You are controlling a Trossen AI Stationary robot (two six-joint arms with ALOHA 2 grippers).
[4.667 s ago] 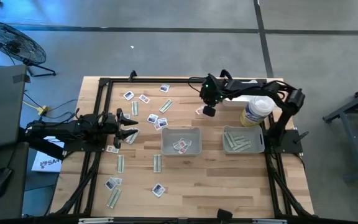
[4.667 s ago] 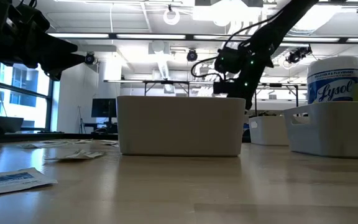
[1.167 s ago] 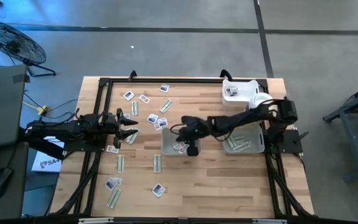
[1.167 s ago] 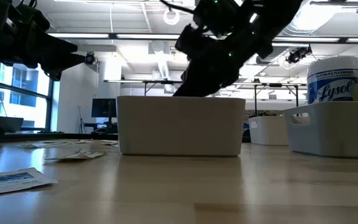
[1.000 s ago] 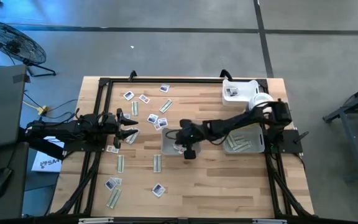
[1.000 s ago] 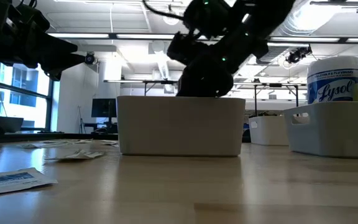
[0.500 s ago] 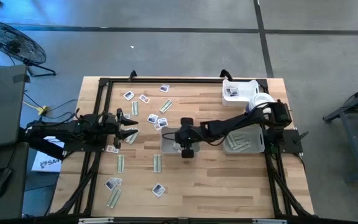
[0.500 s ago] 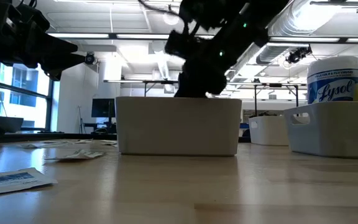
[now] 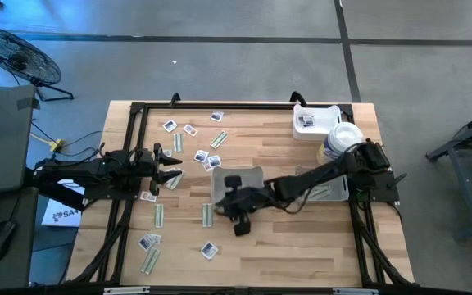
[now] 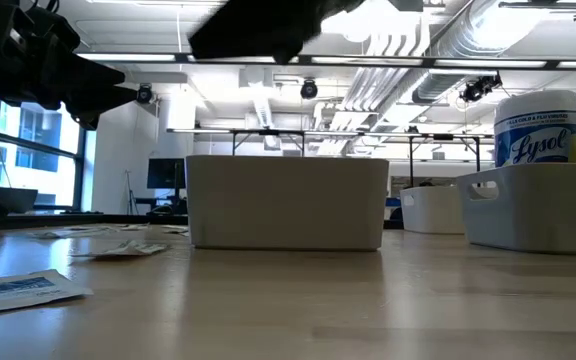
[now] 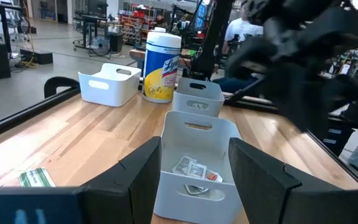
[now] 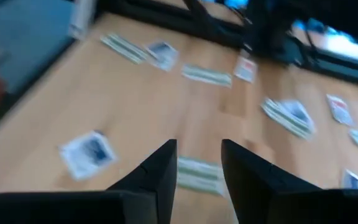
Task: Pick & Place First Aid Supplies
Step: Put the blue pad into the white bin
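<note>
R gripper [image 9: 239,226] over bare wood just past near edge of centre tray [image 9: 255,174]; fingers [image 12: 160,168] apart, holding nothing. Judged step: reach for next packet. You aim at white square packet w/ dark print, nearer front of table than green-grey strip [image 12: 199,170], square jaws across it, descend slow, press flat to wood before closing. L gripper [image 9: 170,166] waits at left table edge, fingers apart, empty.

Supplies: thin flat packets, white squares w/ dark print [image 9: 209,250], pale strips [image 9: 159,215], scattered over left half of table; some already in tray.

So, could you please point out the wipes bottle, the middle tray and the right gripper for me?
wipes bottle [image 11: 161,65], left wrist view, on its yellow label.
middle tray [image 11: 199,137], left wrist view, on its far wall.
right gripper [image 9: 240,227], high view, between its fingertips.
</note>
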